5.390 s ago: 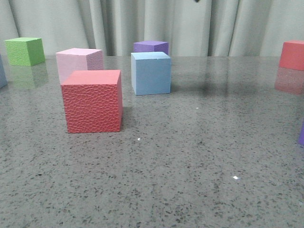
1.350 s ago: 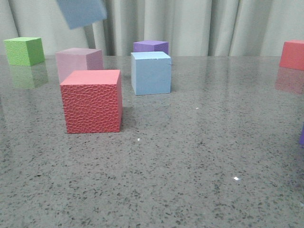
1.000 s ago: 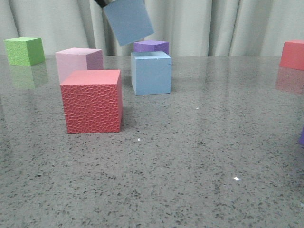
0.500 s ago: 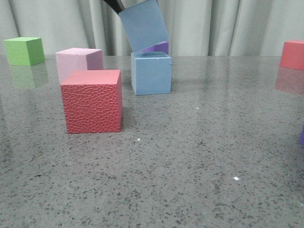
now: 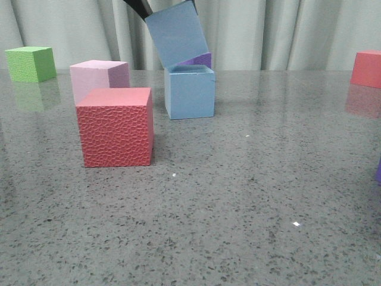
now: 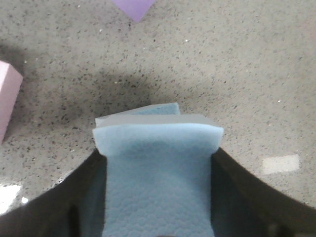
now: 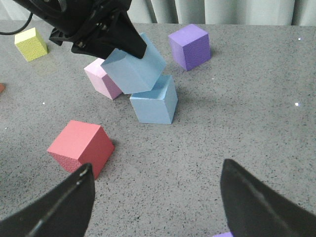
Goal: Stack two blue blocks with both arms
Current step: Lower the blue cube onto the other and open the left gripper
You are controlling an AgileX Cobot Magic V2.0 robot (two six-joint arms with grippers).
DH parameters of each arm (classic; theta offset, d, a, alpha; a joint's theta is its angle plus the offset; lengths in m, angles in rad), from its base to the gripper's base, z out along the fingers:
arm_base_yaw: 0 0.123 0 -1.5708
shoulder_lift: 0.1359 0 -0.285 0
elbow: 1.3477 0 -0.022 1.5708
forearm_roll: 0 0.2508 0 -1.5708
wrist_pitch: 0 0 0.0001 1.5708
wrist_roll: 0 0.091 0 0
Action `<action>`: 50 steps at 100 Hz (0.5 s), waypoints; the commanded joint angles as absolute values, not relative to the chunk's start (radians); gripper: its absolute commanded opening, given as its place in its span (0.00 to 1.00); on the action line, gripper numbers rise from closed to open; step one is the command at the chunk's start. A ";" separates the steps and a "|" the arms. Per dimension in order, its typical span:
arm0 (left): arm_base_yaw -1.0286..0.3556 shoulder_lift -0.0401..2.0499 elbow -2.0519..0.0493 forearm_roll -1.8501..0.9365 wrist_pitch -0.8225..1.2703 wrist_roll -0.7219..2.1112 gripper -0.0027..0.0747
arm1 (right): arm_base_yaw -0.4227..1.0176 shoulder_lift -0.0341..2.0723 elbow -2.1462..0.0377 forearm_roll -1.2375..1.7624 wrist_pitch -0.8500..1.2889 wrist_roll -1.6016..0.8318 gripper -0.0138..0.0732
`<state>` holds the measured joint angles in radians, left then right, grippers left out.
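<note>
The left hand [image 7: 129, 45] is clamping a pale blue foam cube [image 5: 176, 33] between its black fingers [image 6: 84, 197], carrying it tilted in the air directly over a second blue cube [image 5: 189, 92] that is sitting flat on the speckled grey table [image 5: 250, 196]. In the front view the carried cube's lowest corner is meeting the top face of the seated cube, or hanging just above it; I cannot tell which. The left wrist view is showing the gripped cube [image 6: 158, 173] filling the span between both fingers, with an edge of the lower cube [image 6: 155, 110] peeking out beyond it.

The right hand [image 7: 155, 207] is hovering well apart from the pair, its fingers spread wide with nothing between them.

A textured red cube [image 5: 115, 126] is standing nearer the camera, with a pale pink cube [image 5: 98, 77] just behind it. A purple cube [image 7: 189, 46] is sitting behind the blue pair, and a green cube [image 5: 31, 64] is resting far off at the left edge.
</note>
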<state>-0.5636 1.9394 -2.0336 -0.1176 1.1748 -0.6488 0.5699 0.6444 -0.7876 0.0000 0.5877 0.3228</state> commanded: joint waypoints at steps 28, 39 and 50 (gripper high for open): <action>-0.573 1.889 -2.068 -0.141 1.105 -0.647 0.66 | 0.569 0.642 -0.814 -0.022 0.510 0.317 0.78; -0.573 1.889 -2.068 -0.141 1.105 -0.647 0.67 | 0.569 0.642 -0.814 -0.022 0.510 0.317 0.78; -0.573 1.889 -2.068 -0.141 1.103 -0.647 0.67 | 0.569 0.642 -0.814 -0.022 0.510 0.317 0.78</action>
